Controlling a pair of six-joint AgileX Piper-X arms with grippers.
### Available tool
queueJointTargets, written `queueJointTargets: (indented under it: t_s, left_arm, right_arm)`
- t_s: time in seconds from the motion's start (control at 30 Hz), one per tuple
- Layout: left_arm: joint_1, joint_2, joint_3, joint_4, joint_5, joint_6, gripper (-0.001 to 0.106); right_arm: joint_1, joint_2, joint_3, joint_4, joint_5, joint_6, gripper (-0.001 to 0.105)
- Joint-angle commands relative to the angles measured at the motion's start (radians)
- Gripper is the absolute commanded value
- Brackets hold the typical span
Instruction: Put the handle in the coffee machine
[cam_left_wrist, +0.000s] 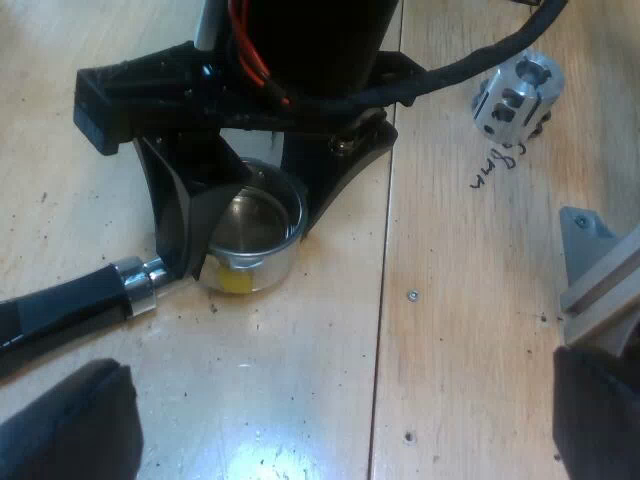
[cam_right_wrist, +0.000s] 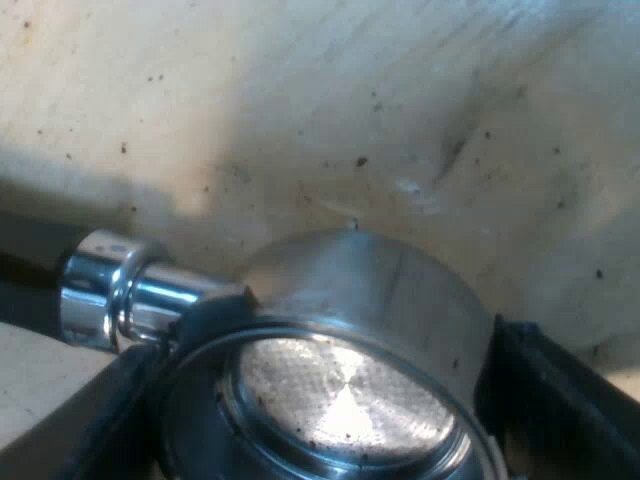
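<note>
The metal holder (cam_left_wrist: 262, 262) lies on the wooden table (cam_left_wrist: 460, 380), basket mouth up and empty, its dark handle (cam_left_wrist: 60, 312) stretching away over the boards. My right gripper (cam_left_wrist: 255, 235) comes down over the basket with one black finger on each side of its rim. Seen from the right wrist, the holder (cam_right_wrist: 340, 290) sits between those fingers (cam_right_wrist: 545, 395), which press against its wall, so my right gripper (cam_right_wrist: 330, 400) is shut on it. My left gripper (cam_left_wrist: 330, 430) hangs back from the holder, open, with bare table between its fingers.
A small machined metal block (cam_left_wrist: 515, 95) lies on the table beyond the right arm, beside some handwriting. A grey bracket (cam_left_wrist: 600, 270) stands close to one left finger. A tiny screw (cam_left_wrist: 412, 295) lies on the boards near the basket.
</note>
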Motion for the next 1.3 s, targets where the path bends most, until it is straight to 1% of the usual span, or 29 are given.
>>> queueJointTargets:
  t_s: [0.03, 0.13, 0.2, 0.3, 0.37, 0.4, 0.47, 0.73, 0.77, 0.9, 0.97, 1.0, 1.03, 1.07, 1.1, 1.17, 1.2, 1.3]
  left_arm:
    - [-0.005, 0.000, 0.000, -0.007, 0.007, -0.007, 0.086]
    - [-0.005, 0.000, 0.000, -0.007, 0.007, -0.007, 0.086]
    - [-0.005, 0.000, 0.000, -0.007, 0.007, -0.007, 0.086]
    - [-0.005, 0.000, 0.000, -0.007, 0.007, -0.007, 0.086]
    - [-0.005, 0.000, 0.000, -0.008, -0.003, -0.007, 0.086]
    - [-0.005, 0.000, 0.000, -0.008, -0.018, -0.007, 0.086]
    - [-0.005, 0.000, 0.000, -0.008, -0.025, 0.006, 0.086]
    - [-0.005, 0.000, 0.000, -0.008, -0.025, 0.015, 0.086]
    - [-0.005, 0.000, 0.000, -0.008, -0.037, 0.015, 0.086]
    - [-0.005, 0.000, -0.018, -0.012, -0.095, 0.053, 0.086]
    - [-0.005, 0.000, -0.051, 0.010, -0.161, 0.099, 0.086]
    - [-0.005, 0.000, -0.071, 0.025, -0.177, 0.125, 0.086]
    - [-0.005, 0.000, -0.075, 0.033, -0.180, 0.136, 0.086]
    - [-0.005, 0.012, -0.108, 0.060, -0.182, 0.174, 0.086]
    - [-0.005, 0.016, -0.132, 0.075, -0.181, 0.182, 0.086]
    - [-0.005, 0.020, -0.146, 0.087, -0.181, 0.182, 0.086]
    - [-0.005, 0.020, -0.152, 0.089, -0.181, 0.182, 0.086]
    - [-0.005, 0.034, -0.159, 0.104, -0.152, 0.182, 0.086]
  right_arm:
    - [-0.004, 0.009, -0.005, -0.003, -0.010, -0.013, 0.000]
    - [-0.004, 0.009, -0.005, -0.003, -0.010, -0.020, 0.000]
    - [-0.004, -0.007, -0.005, -0.009, -0.013, -0.059, 0.000]
    - [-0.004, -0.028, -0.005, -0.009, -0.010, -0.100, 0.000]
    - [-0.004, -0.043, -0.005, -0.007, -0.010, -0.104, 0.000]
    - [-0.004, -0.051, -0.005, -0.007, -0.010, -0.104, 0.000]
    - [-0.004, -0.059, -0.005, -0.007, -0.008, -0.104, 0.000]
    - [-0.004, -0.092, -0.005, 0.011, -0.008, -0.153, 0.000]
    - [-0.004, -0.101, -0.005, 0.031, -0.008, -0.168, 0.000]
    - [-0.004, -0.118, -0.005, 0.072, -0.010, -0.179, 0.000]
    - [-0.004, -0.124, -0.005, 0.080, -0.012, -0.204, 0.000]
    - [-0.011, -0.133, -0.005, 0.095, -0.045, -0.262, 0.000]
    - [-0.015, -0.135, -0.005, 0.099, -0.062, -0.277, 0.000]
    - [-0.023, -0.135, -0.005, 0.106, -0.088, -0.311, 0.000]
    - [-0.032, -0.135, -0.005, 0.107, -0.123, -0.356, 0.000]
    - [-0.044, -0.135, -0.008, 0.110, -0.157, -0.416, 0.000]
    - [-0.046, -0.135, -0.008, 0.110, -0.171, -0.426, 0.000]
    - [-0.063, -0.138, -0.007, 0.110, -0.211, -0.495, 0.000]
